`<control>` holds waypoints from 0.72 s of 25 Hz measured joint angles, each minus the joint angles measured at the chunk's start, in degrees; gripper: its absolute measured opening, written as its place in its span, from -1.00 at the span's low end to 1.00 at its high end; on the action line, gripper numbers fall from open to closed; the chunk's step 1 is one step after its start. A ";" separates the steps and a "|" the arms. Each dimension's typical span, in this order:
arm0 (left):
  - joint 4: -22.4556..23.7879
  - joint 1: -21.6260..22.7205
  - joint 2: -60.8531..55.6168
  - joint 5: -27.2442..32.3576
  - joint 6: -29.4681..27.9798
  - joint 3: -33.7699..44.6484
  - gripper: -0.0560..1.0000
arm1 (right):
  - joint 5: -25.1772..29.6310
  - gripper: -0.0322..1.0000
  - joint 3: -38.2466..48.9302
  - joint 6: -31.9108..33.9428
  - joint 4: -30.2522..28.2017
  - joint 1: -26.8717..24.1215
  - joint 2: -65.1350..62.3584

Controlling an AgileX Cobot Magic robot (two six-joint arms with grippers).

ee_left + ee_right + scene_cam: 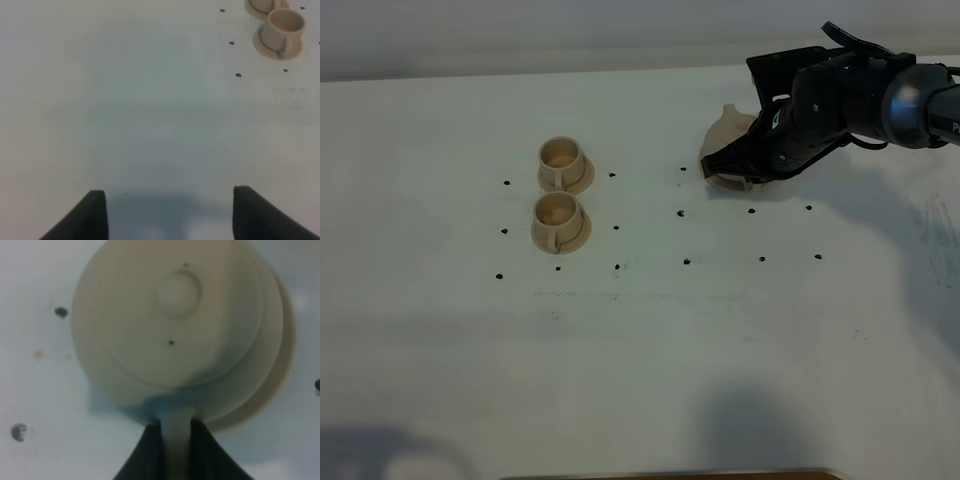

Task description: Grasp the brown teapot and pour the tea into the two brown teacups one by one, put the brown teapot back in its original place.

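The brown teapot [728, 130] stands at the back right on its flat saucer, the original place [284, 355]. My right gripper [748, 168] covers its near side. From above, the right wrist view shows the knobbed lid [177, 292], with my right gripper [175, 437] shut on the loop handle. The two brown teacups [560, 158] [557, 213] stand on small saucers at the middle left, their insides pale. The tea is hidden. My left gripper [170, 205] hovers open over bare table, with the nearer cup [285, 26] far off.
The white table [640, 350] carries a grid of small black dots [681, 213] around the cups and teapot. A thin brown edge [670, 475] lies along the front of the exterior high view. Soft shadows fall near the front edge.
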 joint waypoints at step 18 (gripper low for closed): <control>0.00 0.00 0.00 0.00 0.00 0.00 0.24 | -0.31 -0.77 0.00 -0.07 -2.85 1.41 -5.25</control>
